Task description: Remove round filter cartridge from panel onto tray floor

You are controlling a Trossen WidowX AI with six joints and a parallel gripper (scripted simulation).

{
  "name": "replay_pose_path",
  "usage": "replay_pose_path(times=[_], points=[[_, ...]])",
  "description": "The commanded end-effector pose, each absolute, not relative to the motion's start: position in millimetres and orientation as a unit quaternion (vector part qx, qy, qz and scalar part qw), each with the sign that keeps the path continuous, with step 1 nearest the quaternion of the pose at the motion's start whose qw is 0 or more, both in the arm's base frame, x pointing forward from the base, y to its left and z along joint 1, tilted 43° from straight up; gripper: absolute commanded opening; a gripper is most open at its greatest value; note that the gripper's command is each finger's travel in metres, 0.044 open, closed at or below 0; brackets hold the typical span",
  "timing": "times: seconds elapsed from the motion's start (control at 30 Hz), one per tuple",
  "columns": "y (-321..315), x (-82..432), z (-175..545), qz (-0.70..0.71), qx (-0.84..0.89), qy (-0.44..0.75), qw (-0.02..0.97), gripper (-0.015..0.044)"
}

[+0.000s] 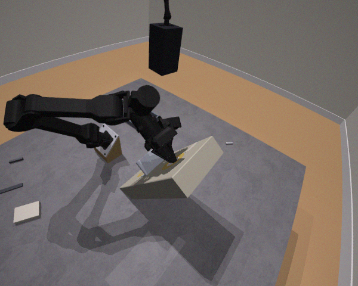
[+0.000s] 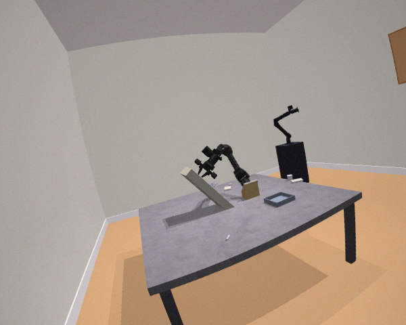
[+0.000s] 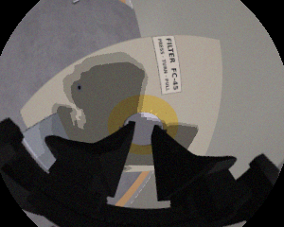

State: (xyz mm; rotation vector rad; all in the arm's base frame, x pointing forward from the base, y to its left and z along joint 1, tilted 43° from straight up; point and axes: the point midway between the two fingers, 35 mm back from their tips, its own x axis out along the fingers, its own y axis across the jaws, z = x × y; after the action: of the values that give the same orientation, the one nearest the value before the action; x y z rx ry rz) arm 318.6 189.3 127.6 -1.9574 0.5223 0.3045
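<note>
The cream service panel leans at a slant on the table. The round grey filter cartridge sits in it inside a yellow ring. My gripper is shut on the cartridge, with both fingertips at its face; they hide the slots. The panel looks turned relative to the fingers in the wrist view. How far the cartridge stands out of the panel cannot be told. The blue-grey tray stands on the table, away from the panel and with nothing seen in it.
A pale blue clear flap stands up from the panel beside the gripper. A tan wedge is at the arm's base. A cream block and dark bars lie on the table. A black pedestal carries another arm.
</note>
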Motion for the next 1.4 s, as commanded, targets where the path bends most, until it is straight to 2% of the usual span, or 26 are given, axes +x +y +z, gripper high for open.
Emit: replay_pose_path(times=[0.0, 0.1, 0.33, 1.37], points=[[185.6, 326.0, 124.0, 0.145, -0.854, 0.213, 0.452, 0.0], [185.6, 326.3, 123.9, 0.155, -0.875, 0.206, 0.409, 0.0], [185.2, 327.3, 123.4, 0.142, -0.848, 0.215, 0.462, 0.0], [185.2, 327.3, 123.4, 0.142, -0.848, 0.215, 0.462, 0.0]])
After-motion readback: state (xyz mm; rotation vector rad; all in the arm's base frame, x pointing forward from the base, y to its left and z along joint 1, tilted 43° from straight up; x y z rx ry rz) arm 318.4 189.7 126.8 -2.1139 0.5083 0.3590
